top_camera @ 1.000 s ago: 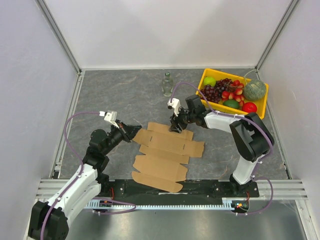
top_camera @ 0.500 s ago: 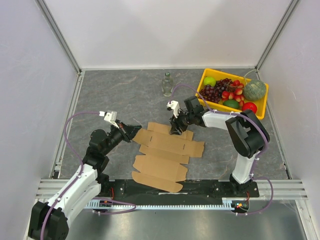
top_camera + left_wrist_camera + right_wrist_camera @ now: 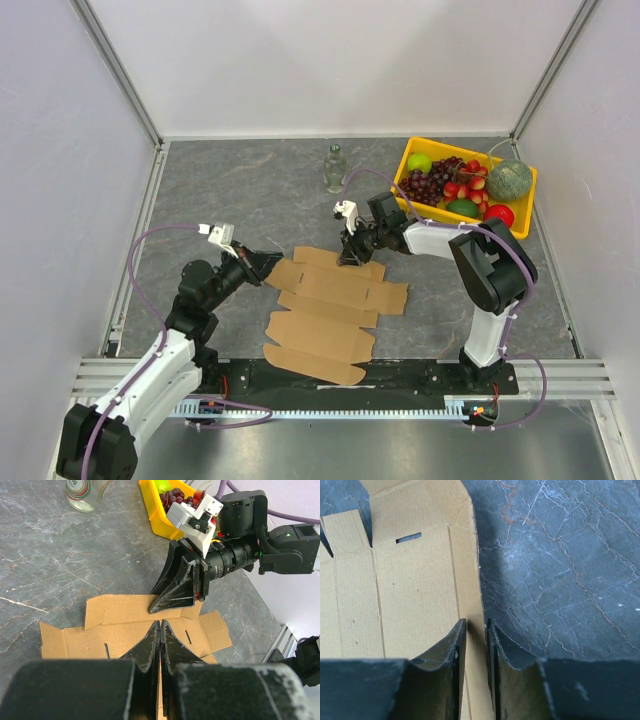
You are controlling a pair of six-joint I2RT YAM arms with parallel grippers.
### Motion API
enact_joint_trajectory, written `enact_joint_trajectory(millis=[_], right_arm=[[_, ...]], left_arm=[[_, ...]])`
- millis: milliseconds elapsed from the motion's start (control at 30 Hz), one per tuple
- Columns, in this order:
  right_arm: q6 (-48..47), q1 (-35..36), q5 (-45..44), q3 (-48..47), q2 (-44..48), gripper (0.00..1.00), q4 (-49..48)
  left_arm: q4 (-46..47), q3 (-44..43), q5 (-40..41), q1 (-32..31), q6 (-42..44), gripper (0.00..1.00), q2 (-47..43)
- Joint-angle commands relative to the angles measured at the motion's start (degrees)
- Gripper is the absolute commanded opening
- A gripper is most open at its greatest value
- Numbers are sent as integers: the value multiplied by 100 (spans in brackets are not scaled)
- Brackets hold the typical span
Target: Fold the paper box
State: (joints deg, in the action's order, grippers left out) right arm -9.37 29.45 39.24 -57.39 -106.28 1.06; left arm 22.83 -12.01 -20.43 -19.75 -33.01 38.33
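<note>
Flat brown paper box [image 3: 335, 305] spread mid-table, grey marbled table [image 3: 220, 190], plain white walls [image 3: 330, 60] around, my left jaws pressed together at its left edge, my right jaws narrow astride its far edge, grip unclear

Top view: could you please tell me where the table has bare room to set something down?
Bare table: far left, between the wall and the glass bottle, and near right, between the paper box and right arm. Crowded: the yellow tray corner and around the box.
</note>
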Motion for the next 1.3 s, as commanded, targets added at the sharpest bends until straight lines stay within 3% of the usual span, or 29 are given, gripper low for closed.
enact_joint_trajectory(millis=[0, 133, 267, 367, 533, 700, 1000, 1267], right_arm=[[145, -18, 347, -10, -103, 26, -352], [181, -18, 444, 17, -42, 11, -378], [145, 8, 383, 280, 457, 10, -492], [330, 95, -152, 325, 862, 1, -388], [646, 578, -1514, 368, 1460, 0, 52], [866, 957, -2333, 596, 2031, 0, 87], [893, 1159, -2387, 781, 2428, 0, 298], [875, 1361, -2404, 931, 2840, 0, 342]], left_arm=[[240, 76, 56, -3, 146, 2, -115], [239, 85, 109, 6, 137, 3, -97], [257, 32, 372, -3, 59, 3, 8], [327, -178, 592, 6, 6, 3, 271], [380, -714, 619, 15, -12, 2, 930], [161, -1224, 610, 15, 67, 2, 1326], [-182, -1532, 952, 15, 269, 2, 1414], [-805, -2059, 628, 15, 243, 2, 2012]])
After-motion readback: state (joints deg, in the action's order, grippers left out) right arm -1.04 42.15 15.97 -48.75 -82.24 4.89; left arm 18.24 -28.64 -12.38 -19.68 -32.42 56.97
